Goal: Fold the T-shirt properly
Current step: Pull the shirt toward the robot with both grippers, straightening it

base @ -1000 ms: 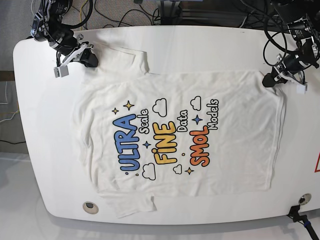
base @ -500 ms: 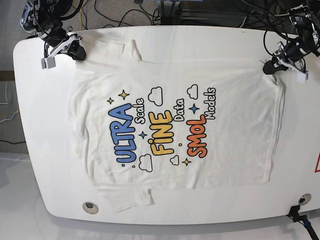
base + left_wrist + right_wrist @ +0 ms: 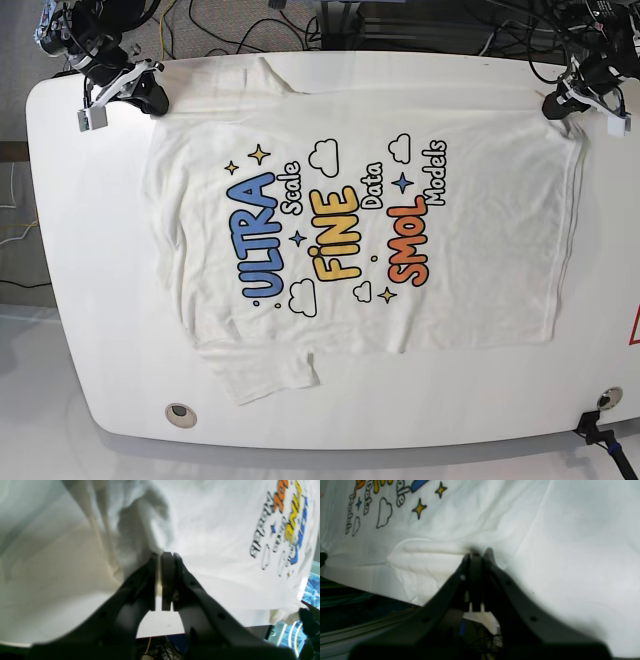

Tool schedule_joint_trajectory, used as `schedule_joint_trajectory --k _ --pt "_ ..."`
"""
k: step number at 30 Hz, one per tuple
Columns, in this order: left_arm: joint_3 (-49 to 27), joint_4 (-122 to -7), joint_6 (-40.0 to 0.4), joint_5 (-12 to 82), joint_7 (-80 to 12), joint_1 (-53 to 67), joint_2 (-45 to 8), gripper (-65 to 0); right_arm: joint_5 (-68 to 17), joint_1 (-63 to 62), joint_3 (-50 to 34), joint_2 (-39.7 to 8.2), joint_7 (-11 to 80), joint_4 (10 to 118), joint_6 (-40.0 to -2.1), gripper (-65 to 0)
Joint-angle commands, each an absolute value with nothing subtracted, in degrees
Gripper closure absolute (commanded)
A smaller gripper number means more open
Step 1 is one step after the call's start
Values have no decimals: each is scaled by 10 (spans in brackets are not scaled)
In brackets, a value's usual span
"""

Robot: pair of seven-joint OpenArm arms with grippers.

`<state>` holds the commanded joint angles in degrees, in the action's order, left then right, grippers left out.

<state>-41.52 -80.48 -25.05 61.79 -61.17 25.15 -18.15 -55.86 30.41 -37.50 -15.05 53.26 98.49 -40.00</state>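
The white T-shirt (image 3: 330,240) lies flat on the table, print up, with blue "ULTRA", yellow "FINE" and orange "SMOL" showing. My right gripper (image 3: 155,100) is at the far left corner and is shut on the shirt's edge near the sleeve; in the right wrist view the gripper (image 3: 478,552) pinches a ridge of cloth (image 3: 545,542). My left gripper (image 3: 553,105) is at the far right corner and is shut on the hem corner; in the left wrist view the gripper (image 3: 162,556) holds lifted cloth (image 3: 212,530).
The white table (image 3: 60,250) has rounded corners and a round grommet (image 3: 180,412) at the near left. A black clamp (image 3: 600,425) sits at the near right corner. Cables hang behind the far edge (image 3: 250,30).
Both grippers have moved toward the table's far edge, still holding the shirt. The shirt slid with them toward the back and lies more stretched out along its far side.
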Motion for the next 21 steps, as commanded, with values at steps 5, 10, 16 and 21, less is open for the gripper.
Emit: schedule_joint_trajectory --k 5,10,16,21 --pt "-417 -803 -246 619 -617 248 -182 0 -560 302 -377 -150 538 986 -400 0" --pt "-418 -804 -245 620 -616 249 -182 0 -560 302 -378 -151 540 989 -400 0" --pt "-421 -806 -242 624 -619 253 -182 0 -565 302 -383 -151 544 994 -400 0" --pt "-419 -806 -243 624 -617 265 -182 0 -570 304 -393 -152 547 997 -400 0"
